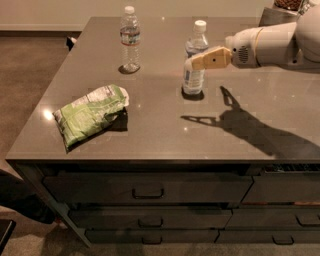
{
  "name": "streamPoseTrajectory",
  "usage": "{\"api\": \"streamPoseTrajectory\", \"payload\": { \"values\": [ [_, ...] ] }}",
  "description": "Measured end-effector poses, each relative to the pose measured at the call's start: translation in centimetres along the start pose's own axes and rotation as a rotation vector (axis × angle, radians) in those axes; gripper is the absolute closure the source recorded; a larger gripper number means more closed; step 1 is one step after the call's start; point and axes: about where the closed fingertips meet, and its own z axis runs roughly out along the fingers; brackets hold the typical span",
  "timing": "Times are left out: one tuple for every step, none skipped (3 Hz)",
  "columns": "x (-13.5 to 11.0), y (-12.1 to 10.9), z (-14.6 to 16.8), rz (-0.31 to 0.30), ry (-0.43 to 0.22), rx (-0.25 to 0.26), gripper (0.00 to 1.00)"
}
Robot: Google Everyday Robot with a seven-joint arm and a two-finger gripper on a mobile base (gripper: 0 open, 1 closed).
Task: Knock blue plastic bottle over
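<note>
The blue plastic bottle [194, 70] stands upright on the grey countertop [160, 130], right of middle, with a white cap and a pale blue-and-white label. My gripper [196, 62] reaches in from the right on a white arm. Its tan fingertips overlap the bottle's upper body, just below the neck, and are in front of it, not touching it. A slimmer clear bottle [130, 39] with a red-and-blue band stands upright at the back left, apart from the gripper.
A green-and-white snack bag [90, 113] lies on the left part of the countertop. A metal container [277, 15] stands at the back right corner. Drawers with dark handles [148, 193] run below the front edge.
</note>
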Motion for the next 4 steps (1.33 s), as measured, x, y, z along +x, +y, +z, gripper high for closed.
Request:
{"api": "streamPoseTrajectory", "payload": {
  "values": [
    [-0.6, 0.4, 1.5, 0.004, -0.019, -0.018, 0.0],
    [-1.0, 0.3, 3.1, 0.002, -0.026, -0.026, 0.0],
    [-1.5, 0.3, 4.2, -0.01, -0.024, -0.016, 0.21],
    [-1.8, 0.2, 4.1, -0.024, -0.015, 0.004, 0.44]
  ]
}}
